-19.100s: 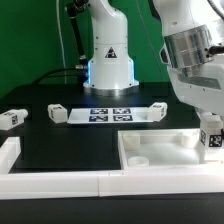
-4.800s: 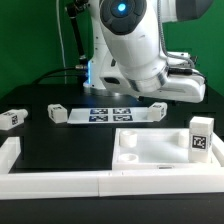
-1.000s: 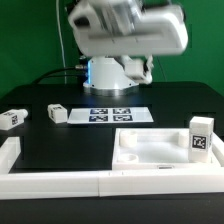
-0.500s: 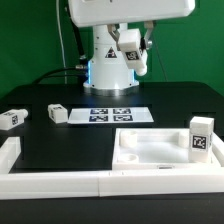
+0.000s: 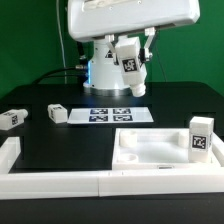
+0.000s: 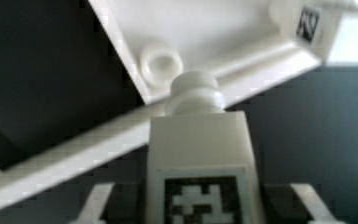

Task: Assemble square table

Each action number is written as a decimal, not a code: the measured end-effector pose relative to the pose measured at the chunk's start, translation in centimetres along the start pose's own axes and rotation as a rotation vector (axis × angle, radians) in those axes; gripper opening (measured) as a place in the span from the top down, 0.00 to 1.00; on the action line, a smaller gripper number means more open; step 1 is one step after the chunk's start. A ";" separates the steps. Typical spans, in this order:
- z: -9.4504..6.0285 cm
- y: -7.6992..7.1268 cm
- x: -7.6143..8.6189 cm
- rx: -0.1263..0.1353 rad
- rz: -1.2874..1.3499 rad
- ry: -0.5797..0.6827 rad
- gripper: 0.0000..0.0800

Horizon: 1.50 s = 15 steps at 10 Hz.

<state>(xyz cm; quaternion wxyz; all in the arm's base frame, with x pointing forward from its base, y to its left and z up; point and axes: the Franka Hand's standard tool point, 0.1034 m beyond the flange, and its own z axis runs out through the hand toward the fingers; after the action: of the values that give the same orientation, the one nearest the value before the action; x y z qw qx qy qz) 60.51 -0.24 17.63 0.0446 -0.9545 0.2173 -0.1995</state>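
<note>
So our gripper [image 5: 129,58] is pinched tight on the held leg [image 5: 128,67], way up in the upper middle of the exterior frame and well clear of the bench [image 5: 60,145]. The tabletop slab [image 5: 160,152] sits in the lower right of that frame, with a standing leg [image 5: 200,135] upright at its right end. So the slab lies below us and off toward the exterior view's right. In the wrist view, the held leg's long axis points at an open corner hole [image 6: 158,62]. We reckon it's a long way down, holding that line.
</note>
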 end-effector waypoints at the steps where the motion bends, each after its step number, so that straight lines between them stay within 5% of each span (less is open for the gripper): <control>1: 0.6 -0.7 1.4 0.021 -0.011 0.097 0.64; 2: 1.1 -1.4 1.9 0.045 -0.028 0.200 0.64; 5: 1.5 -1.2 1.6 0.041 -0.039 0.203 0.64; 8: 4.4 1.5 0.6 -0.011 -0.111 0.171 0.64; 10: 6.0 1.8 -1.0 -0.018 -0.119 0.204 0.64; 15: 6.2 2.0 -1.3 -0.025 -0.123 0.183 0.64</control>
<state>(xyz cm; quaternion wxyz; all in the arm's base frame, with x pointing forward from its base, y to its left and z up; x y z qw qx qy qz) 61.15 -1.52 11.15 0.0002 -0.9443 0.1640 -0.2853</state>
